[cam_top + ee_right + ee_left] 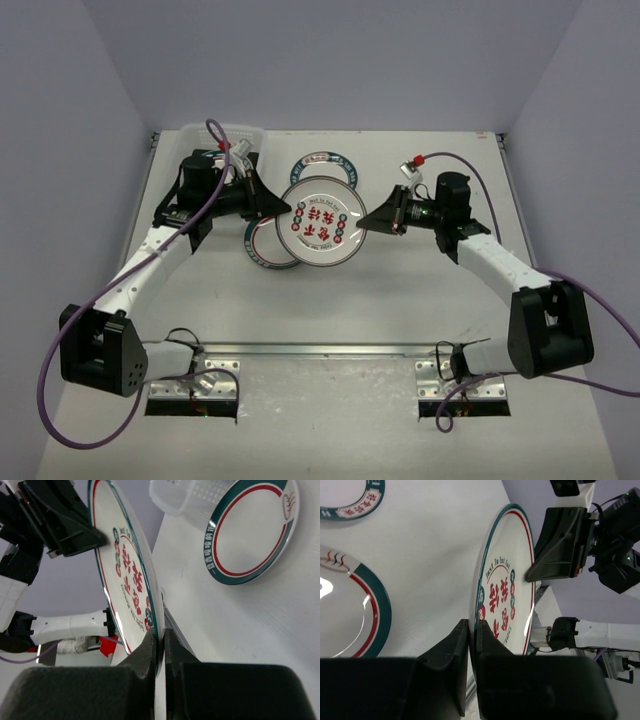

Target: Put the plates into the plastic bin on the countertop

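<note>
1. The held plate (320, 222) is round and white, with a dark teal rim and red characters. It sits over the middle of the countertop (400, 300), its face turned up to the overhead camera. It hangs well above the surface. Both wrist cameras see it nearly edge-on.
2. The left gripper (283, 209) grips the plate's left rim, its fingers drawn narrow with the rim clamped between them.
3. The right gripper (366, 222) grips the opposite, right rim in the same way, fingers pinched onto the edge. The plate spans the gap between the two grippers.
4. A second plate (262, 248) of the same pattern lies flat on the countertop just left of the held plate. Only a crescent of it shows from above, because the held plate and the left gripper cover the rest.
5. A third plate (325, 168) lies flat toward the far edge. Its near part is hidden behind the held plate.
6. The plastic bin (225, 132), translucent white, stands at the far left corner. The left arm covers most of it, so its contents cannot be made out.
</note>
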Robot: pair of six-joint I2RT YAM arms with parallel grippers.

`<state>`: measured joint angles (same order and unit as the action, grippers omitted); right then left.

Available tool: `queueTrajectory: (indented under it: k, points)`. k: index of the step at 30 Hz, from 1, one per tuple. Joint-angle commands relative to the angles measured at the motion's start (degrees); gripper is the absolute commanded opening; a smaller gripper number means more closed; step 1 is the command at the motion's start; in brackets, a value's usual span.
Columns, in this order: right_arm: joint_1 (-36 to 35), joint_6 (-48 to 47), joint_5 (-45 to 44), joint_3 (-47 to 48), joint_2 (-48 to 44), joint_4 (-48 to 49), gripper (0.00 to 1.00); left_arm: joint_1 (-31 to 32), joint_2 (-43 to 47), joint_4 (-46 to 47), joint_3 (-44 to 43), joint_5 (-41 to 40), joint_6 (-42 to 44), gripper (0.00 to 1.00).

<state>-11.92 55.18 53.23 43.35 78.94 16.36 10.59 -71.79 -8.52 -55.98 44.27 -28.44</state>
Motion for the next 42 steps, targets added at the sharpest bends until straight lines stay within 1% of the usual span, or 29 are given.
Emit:
queueTrajectory:
  k: [1, 3, 5, 6, 7, 8, 9, 10, 12, 14, 15, 17, 18, 20, 23, 27, 29, 30, 32, 35, 36, 37, 38, 40, 42]
  points:
    - [-0.21, 0.65, 2.68, 3.89, -1.21, 3.42, 0.00, 0.57, 0.77, 3.26, -0.48, 2.73, 0.07, 0.00]
    - [-0.13, 4.65, 3.99, 3.18, -0.94, 8.74, 0.00, 0.66, 0.51, 5.23, -0.53, 3.97, -1.26, 0.00]
    - [-0.12, 6.41, 4.85, 2.87, -0.73, 11.66, 0.01, 0.66, 0.61, 6.48, -1.24, 1.90, -2.42, 0.00]
    - [-0.12, 6.42, 4.70, 2.62, -1.18, 11.82, 0.35, 0.50, 1.06, 5.72, -1.75, -0.99, -3.08, 0.00]
    - [0.04, 6.29, 4.50, 2.39, -1.59, 11.75, 0.66, 0.26, 1.57, 4.84, -2.32, -4.02, -3.69, 0.00]
    - [0.67, 5.66, 4.14, 2.22, -1.93, 10.90, 0.88, -0.47, 2.12, 3.58, -3.18, -7.53, -4.28, 0.00]
    - [1.57, 4.39, 3.60, 1.97, -2.29, 9.15, 0.97, -2.23, 2.31, 2.06, -4.57, -11.65, -5.31, 0.00]
    - [1.81, 3.27, 2.93, 1.65, -2.38, 7.45, 0.99, -4.38, 2.35, 1.67, -5.58, -13.76, -6.36, 0.00]
    - [5.51, 1.38, 0.62, -0.52, -3.31, 3.90, 0.99, -15.13, 1.59, 1.28, -7.76, -14.32, -11.03, 0.00]
    - [8.62, 1.76, 0.72, -3.81, -3.83, 3.95, 0.99, -20.71, -1.31, -1.81, -10.63, -16.87, -10.75, 0.00]
    - [9.61, 1.66, 0.84, -4.80, -4.28, 3.86, 0.99, -22.87, -3.20, -3.88, -12.47, -19.91, -9.85, 0.00]
    - [9.98, 0.25, 0.73, -5.99, -5.16, 2.68, 0.99, -25.85, -7.04, -6.55, -15.67, -28.53, -8.13, 0.00]
    - [9.98, -0.66, 0.64, -6.22, -5.42, 1.73, 0.99, -26.77, -8.00, -6.76, -16.54, -31.64, -7.86, 0.00]
    - [9.98, -1.93, 0.08, -6.67, -6.19, 0.34, 0.99, -28.65, -13.02, -6.36, -18.49, -33.70, -8.67, 0.00]
    - [10.07, -1.76, 1.84, -7.14, -6.43, 0.76, 0.99, -29.57, -20.33, -7.30, -21.75, -35.69, -8.56, 0.00]
    - [9.98, 0.41, 2.93, -7.76, -6.51, 3.94, 0.99, -29.84, -28.99, -9.19, -30.10, -36.48, -6.89, 0.00]
    - [10.06, 0.53, 3.32, -8.21, -6.51, 4.64, 0.99, -29.84, -32.46, -12.08, -35.27, -35.94, -5.36, 0.00]
    - [10.03, 0.47, 3.37, -8.39, -6.51, 4.77, 0.99, -29.80, -34.28, -12.75, -36.50, -35.30, -4.96, 0.00]
    - [9.98, 0.20, 3.29, -8.55, -6.51, 4.82, 0.99, -29.83, -36.31, -13.18, -37.52, -34.11, -4.78, 0.00]
    - [9.98, 0.36, 3.19, -9.06, -5.49, 5.66, 0.99, -29.83, -39.33, -12.24, -37.26, -30.08, -5.29, 0.00]
    - [10.06, 0.37, 3.27, -8.99, -5.14, 5.86, 0.99, -29.68, -40.11, -12.30, -37.99, -28.83, -5.07, 0.02]
    - [9.99, 0.37, 3.28, -8.99, -4.71, 6.04, 0.99, -29.50, -41.07, -13.03, -39.02, -28.08, -4.73, 0.09]
    - [9.82, -0.28, 3.20, -8.58, -3.95, 5.41, 0.99, -28.76, -43.16, -15.83, -42.01, -27.77, -4.05, 0.30]
    - [8.53, -3.23, 1.75, -6.68, -3.20, 2.37, 0.99, -27.50, -46.33, -21.61, -45.17, -29.45, -1.19, 0.59]
    - [7.04, -6.23, -0.17, -4.91, -2.41, -1.64, 0.99, -26.69, -47.55, -24.12, -47.24, -30.03, -0.06, 0.69]
